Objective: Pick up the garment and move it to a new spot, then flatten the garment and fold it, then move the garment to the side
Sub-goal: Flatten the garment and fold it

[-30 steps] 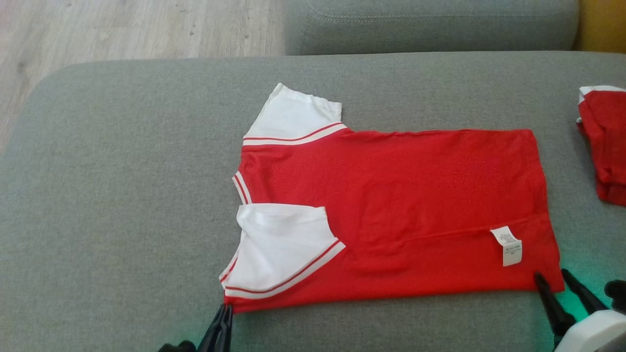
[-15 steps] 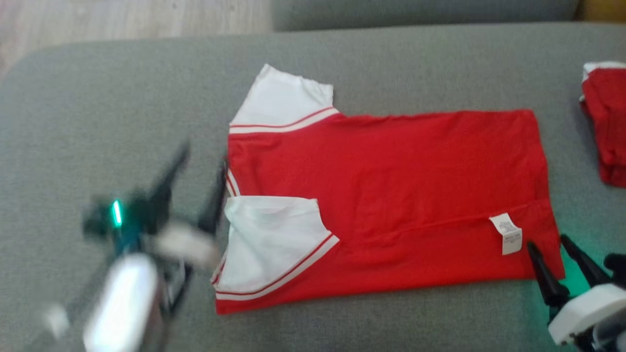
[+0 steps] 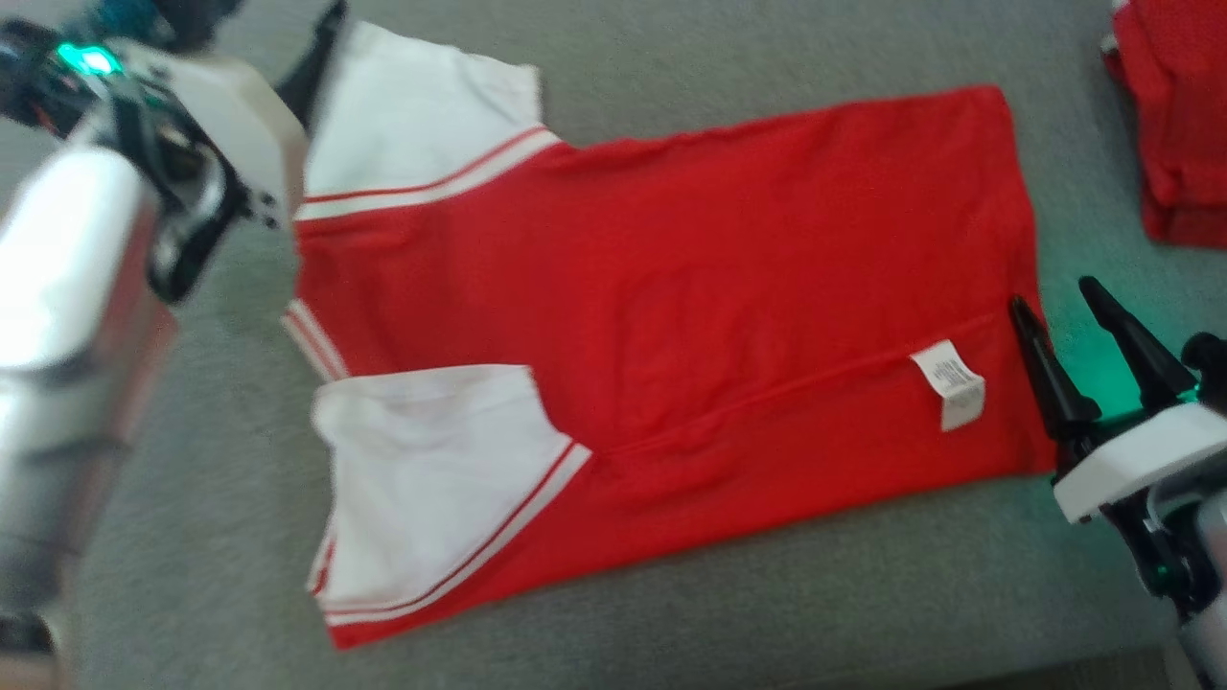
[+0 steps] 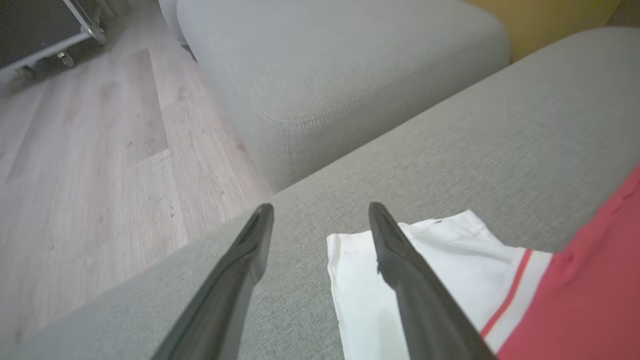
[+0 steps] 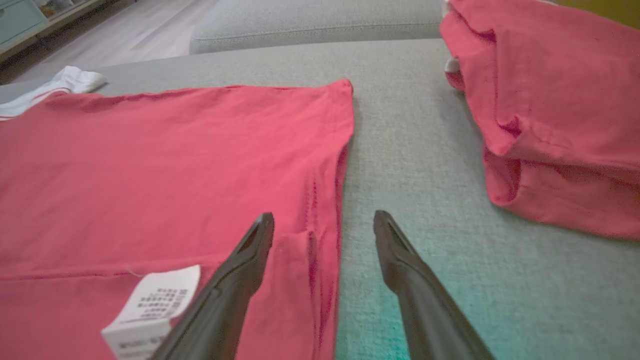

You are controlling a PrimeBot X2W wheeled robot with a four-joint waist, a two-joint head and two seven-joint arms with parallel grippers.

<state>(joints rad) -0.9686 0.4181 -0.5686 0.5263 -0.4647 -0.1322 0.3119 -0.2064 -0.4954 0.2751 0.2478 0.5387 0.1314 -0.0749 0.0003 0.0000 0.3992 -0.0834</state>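
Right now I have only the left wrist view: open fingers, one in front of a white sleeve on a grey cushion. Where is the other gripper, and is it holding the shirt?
Observer: The right gripper is at the hem end of the garment, beside the care label. Its jaws are open and hold nothing.
Operator: Is it over fabric or over cushion?
Observer: In the right wrist view it straddles the hem edge, one finger over red fabric and the other over the grey cushion.
Operator: Anything else near it?
Observer: A second red garment, bunched up, lies on the cushion beyond the hem, apart from the first.
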